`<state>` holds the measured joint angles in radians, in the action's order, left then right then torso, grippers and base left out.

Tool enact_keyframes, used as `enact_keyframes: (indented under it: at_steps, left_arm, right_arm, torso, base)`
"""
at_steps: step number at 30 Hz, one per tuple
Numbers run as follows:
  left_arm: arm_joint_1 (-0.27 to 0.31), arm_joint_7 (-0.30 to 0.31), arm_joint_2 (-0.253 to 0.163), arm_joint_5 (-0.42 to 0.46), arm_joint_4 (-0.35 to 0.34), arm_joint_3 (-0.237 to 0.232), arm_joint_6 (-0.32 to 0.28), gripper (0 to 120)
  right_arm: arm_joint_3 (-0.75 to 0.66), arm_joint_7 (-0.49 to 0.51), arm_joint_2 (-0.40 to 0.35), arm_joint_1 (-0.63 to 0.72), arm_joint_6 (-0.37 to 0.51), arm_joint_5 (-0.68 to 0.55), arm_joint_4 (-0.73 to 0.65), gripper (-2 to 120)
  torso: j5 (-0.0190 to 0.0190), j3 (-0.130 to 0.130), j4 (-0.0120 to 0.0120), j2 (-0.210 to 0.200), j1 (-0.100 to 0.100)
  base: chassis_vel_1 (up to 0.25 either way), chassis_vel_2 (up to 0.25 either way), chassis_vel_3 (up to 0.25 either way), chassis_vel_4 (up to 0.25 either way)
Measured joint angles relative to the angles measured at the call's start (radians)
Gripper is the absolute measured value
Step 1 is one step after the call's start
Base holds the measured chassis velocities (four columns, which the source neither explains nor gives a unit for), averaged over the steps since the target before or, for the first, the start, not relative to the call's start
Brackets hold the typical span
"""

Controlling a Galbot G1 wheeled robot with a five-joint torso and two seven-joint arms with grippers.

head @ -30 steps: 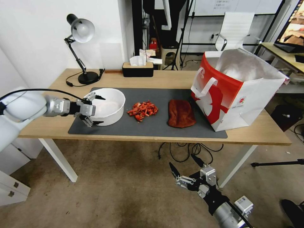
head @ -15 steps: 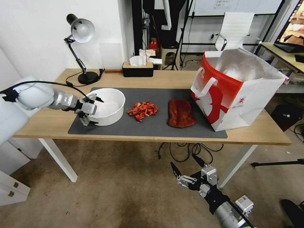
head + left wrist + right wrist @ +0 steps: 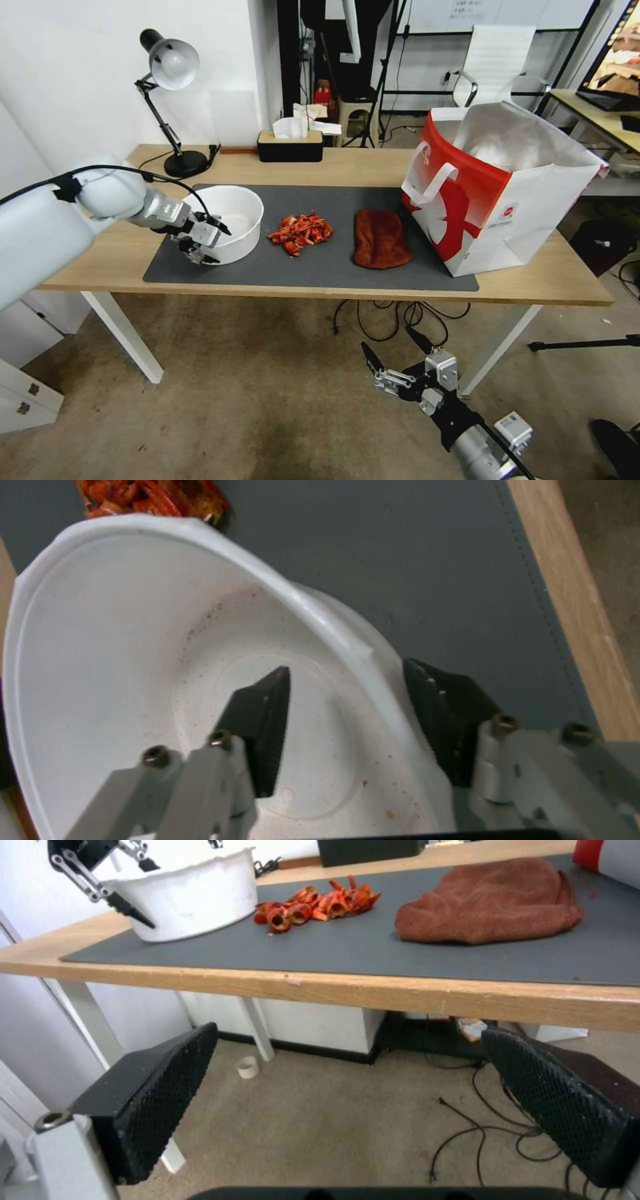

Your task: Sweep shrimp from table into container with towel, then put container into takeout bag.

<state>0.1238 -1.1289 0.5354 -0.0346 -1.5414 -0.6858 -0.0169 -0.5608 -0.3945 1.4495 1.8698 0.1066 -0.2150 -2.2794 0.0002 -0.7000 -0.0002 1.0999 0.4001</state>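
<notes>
The heap of small glossy red-orange shrimp (image 3: 301,233) lies on the dark grey rectangular mat (image 3: 320,263) of the long light-wood table (image 3: 547,277), between the large round white plastic container (image 3: 230,223) just to its left and the folded dark rust-red towel (image 3: 381,239) near its right. The left gripper (image 3: 212,244) straddles the container's near-left rim with its 2 fingers spread, 1 finger (image 3: 261,730) inside the wall and 1 outside, not visibly pressed against it. The boxy red-and-white takeout bag (image 3: 497,193) stands upright at the table's right end beside the towel, and the right gripper (image 3: 392,350) is held in front of the table's front edge, jaws wide apart and holding nothing.
</notes>
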Motion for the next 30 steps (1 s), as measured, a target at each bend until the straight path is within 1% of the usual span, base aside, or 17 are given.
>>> enact_keyframes:
  at_steps: [1,3,4,5,7,8,11,12,14,16,20,22,23,24,27,28,30]
  left_arm:
    - [0.000,0.000,0.000,0.000,0.000,0.000,0.000,45]
    - [0.013,-0.011,-0.001,-0.002,0.000,-0.017,0.000,35]
    - [0.013,-0.011,-0.001,-0.002,0.000,-0.017,0.000,35]
    - [0.016,-0.016,-0.002,-0.007,0.000,-0.022,0.000,28]
    - [0.016,-0.026,-0.003,-0.013,0.002,-0.025,0.001,19]
    - [0.016,-0.026,-0.003,-0.013,0.002,-0.025,0.001,19]
    - [0.010,-0.033,-0.006,-0.019,0.001,-0.025,0.003,5]
    - [0.010,-0.033,-0.006,-0.019,0.001,-0.025,0.003,5]
    - [0.009,-0.033,-0.010,-0.019,-0.003,-0.024,0.005,0]
    - [0.007,-0.032,-0.012,-0.019,-0.005,-0.022,0.006,0]
    - [-0.025,-0.024,-0.029,-0.015,-0.019,0.009,0.011,0]
    - [-0.063,-0.016,-0.045,-0.013,-0.028,0.042,0.018,0]
    - [-0.086,-0.013,-0.052,-0.012,-0.033,0.068,0.021,0]
    - [-0.086,-0.013,-0.052,-0.012,-0.033,0.068,0.021,0]
    - [-0.128,-0.008,-0.061,-0.012,-0.040,0.114,0.025,0]
    - [-0.128,-0.008,-0.061,-0.012,-0.040,0.114,0.025,0]
    - [-0.155,-0.006,-0.068,-0.012,-0.047,0.145,0.026,0]
  right_arm:
    - [0.000,0.000,0.000,0.000,0.000,0.000,0.000,100]
    - [-0.003,0.001,-0.001,0.000,-0.001,-0.005,-0.004,100]
    - [-0.003,0.001,-0.001,0.000,-0.001,-0.005,-0.004,100]
    - [-0.004,0.001,-0.002,0.000,-0.001,-0.006,-0.005,100]
    - [-0.004,0.002,-0.002,-0.001,-0.002,-0.007,-0.005,100]
    - [-0.004,0.002,-0.002,-0.001,-0.002,-0.007,-0.005,100]
    - [-0.004,0.002,-0.003,0.001,-0.006,-0.009,-0.009,100]
    - [-0.004,0.002,-0.003,0.001,-0.006,-0.009,-0.009,100]
    - [-0.004,0.002,-0.004,0.001,-0.006,-0.010,-0.013,100]
    - [-0.003,0.002,-0.004,0.000,-0.006,-0.011,-0.015,100]
    - [-0.001,0.002,-0.005,-0.003,-0.006,-0.011,-0.015,100]
    - [0.001,0.003,-0.005,-0.002,-0.005,-0.011,-0.015,100]
    - [0.001,0.003,-0.006,-0.002,-0.005,-0.011,-0.015,100]
    - [0.001,0.003,-0.006,-0.002,-0.005,-0.011,-0.015,100]
    - [0.002,0.004,-0.008,-0.001,-0.004,-0.010,-0.011,100]
    - [0.002,0.004,-0.008,-0.001,-0.004,-0.010,-0.011,100]
    - [0.003,0.005,-0.008,0.001,-0.004,-0.008,-0.009,100]
  torso:
    - [0.0000,0.000,0.0000,0.000,0.000]
    - [-0.0001,0.000,0.0002,0.000,0.000]
    - [-0.0001,0.000,0.0002,0.000,0.000]
    - [0.0000,0.000,0.0001,0.000,0.000]
    - [-0.0001,0.000,0.0003,0.000,0.000]
    - [-0.0001,0.000,0.0003,0.000,0.000]
    - [-0.0002,0.000,0.0002,0.000,0.000]
    - [-0.0002,0.000,0.0002,0.000,0.000]
    - [-0.0002,0.000,0.0002,0.000,0.000]
    - [-0.0002,0.000,0.0000,0.000,0.000]
    - [-0.0001,0.000,0.0000,0.000,0.000]
    - [-0.0002,0.000,0.0003,0.000,0.000]
    - [-0.0003,0.000,0.0004,0.000,0.000]
    - [-0.0003,0.000,0.0004,0.000,0.000]
    - [-0.0003,0.000,0.0002,0.000,0.000]
    - [-0.0003,0.000,0.0002,0.000,0.000]
    - [-0.0002,0.000,0.0000,0.000,0.000]
  base:
    - [0.000,0.000,0.000,0.000]
    - [0.000,0.000,0.000,0.000]
    - [0.000,0.000,0.000,0.000]
    - [0.000,0.000,0.000,0.000]
    - [0.000,0.000,0.000,0.000]
    - [0.000,0.000,0.000,0.000]
    - [0.000,0.000,0.000,0.000]
    - [0.000,0.000,0.000,0.000]
    - [0.000,0.000,0.000,0.000]
    - [0.000,0.000,0.000,0.000]
    - [0.000,0.000,0.000,0.000]
    - [0.000,0.000,0.000,0.000]
    - [0.000,0.000,0.000,0.000]
    - [0.000,0.000,0.000,0.000]
    - [0.000,0.000,0.000,0.000]
    - [0.000,0.000,0.000,0.000]
    - [0.000,0.000,0.000,0.000]
